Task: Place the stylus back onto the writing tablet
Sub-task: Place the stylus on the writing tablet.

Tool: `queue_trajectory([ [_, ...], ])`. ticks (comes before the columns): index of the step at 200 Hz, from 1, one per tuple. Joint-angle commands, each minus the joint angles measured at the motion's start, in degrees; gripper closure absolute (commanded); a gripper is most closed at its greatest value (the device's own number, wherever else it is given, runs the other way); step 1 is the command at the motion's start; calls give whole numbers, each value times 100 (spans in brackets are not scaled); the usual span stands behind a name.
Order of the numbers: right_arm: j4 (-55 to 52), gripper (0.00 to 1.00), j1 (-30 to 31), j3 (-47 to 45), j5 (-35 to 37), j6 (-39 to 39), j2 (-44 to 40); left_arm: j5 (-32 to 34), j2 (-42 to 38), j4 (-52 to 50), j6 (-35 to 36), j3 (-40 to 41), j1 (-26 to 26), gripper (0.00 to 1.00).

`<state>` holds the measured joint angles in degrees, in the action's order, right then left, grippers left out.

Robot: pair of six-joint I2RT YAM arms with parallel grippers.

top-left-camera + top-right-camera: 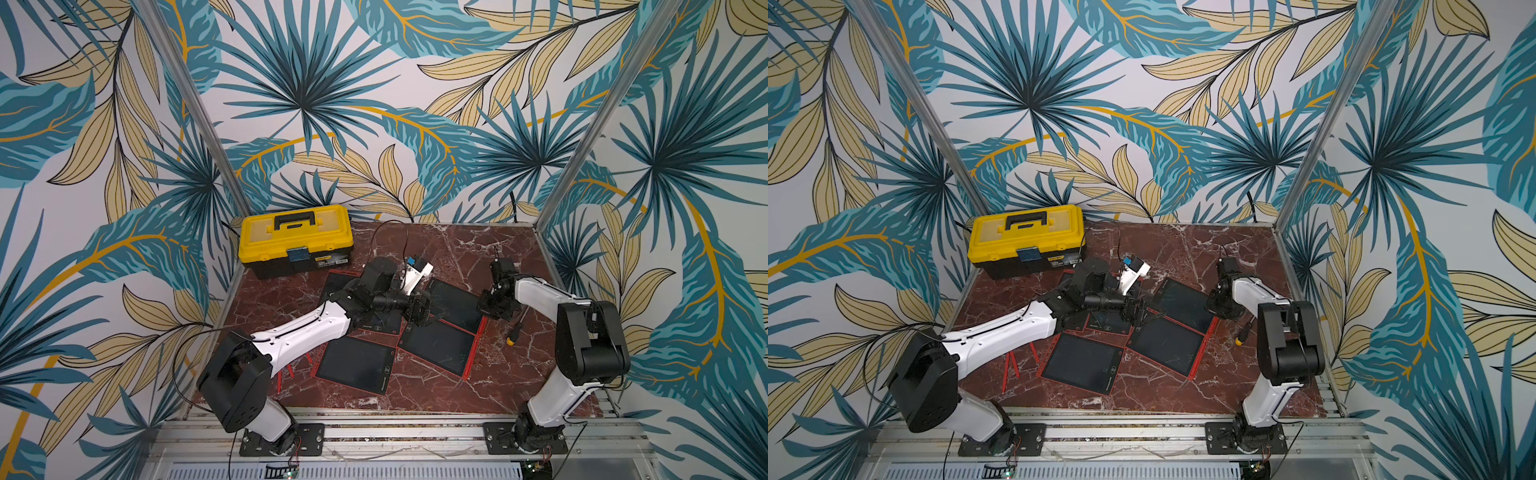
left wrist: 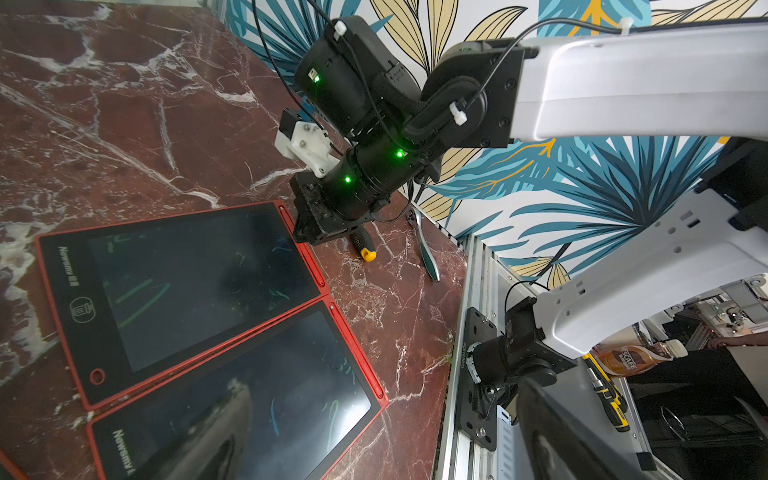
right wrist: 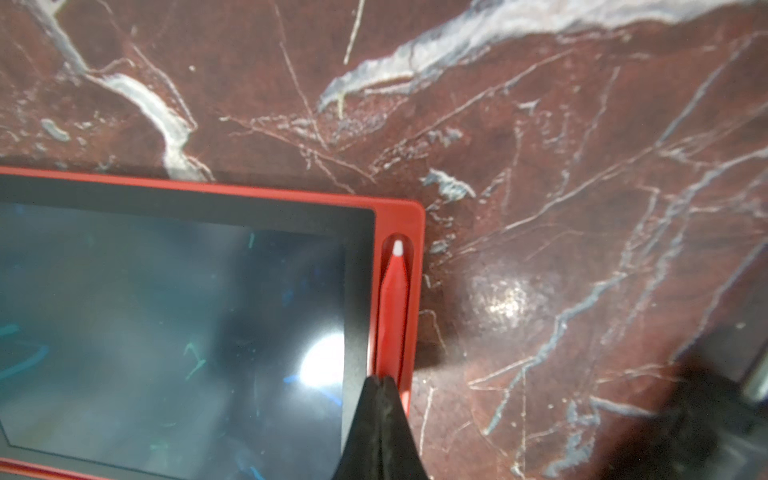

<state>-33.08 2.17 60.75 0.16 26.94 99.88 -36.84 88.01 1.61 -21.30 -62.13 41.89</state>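
A red stylus (image 3: 394, 291) with a white tip lies in the side slot of a red-framed writing tablet (image 3: 174, 316). My right gripper (image 3: 380, 380) is shut, its tips resting on top of the stylus near the slot's end. In both top views that tablet (image 1: 455, 305) is the far right one, with the right gripper (image 1: 490, 309) at its edge. My left gripper (image 1: 419, 311) hovers open over the middle tablets; both of its fingers (image 2: 557, 436) show, and nothing is between the jaws. Three loose red styluses (image 1: 279, 380) lie beside the left arm.
Several more tablets (image 1: 355, 365) lie together mid-table. A yellow toolbox (image 1: 295, 239) stands at the back left. A screwdriver (image 1: 515, 330) with a yellow end lies right of the tablets, beside pliers (image 2: 424, 245) near the table's right edge.
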Motion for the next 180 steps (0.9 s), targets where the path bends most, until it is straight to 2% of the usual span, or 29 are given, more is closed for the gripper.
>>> queue_trajectory([
  [1, -102, 100, 29, 68, 162, -14, 197, 19, -108, 106, 3, 131, -37, 0],
  [114, -271, 100, 40, 144, 377, -13, 60, -18, -73, 98, 5, 99, -49, 0],
  [145, -372, 100, 47, 148, 711, 4, -141, 17, -64, 95, 5, 142, -45, 0],
  [180, -247, 100, 46, 110, 384, -4, -265, 97, -117, 100, 4, 188, -43, 1],
])
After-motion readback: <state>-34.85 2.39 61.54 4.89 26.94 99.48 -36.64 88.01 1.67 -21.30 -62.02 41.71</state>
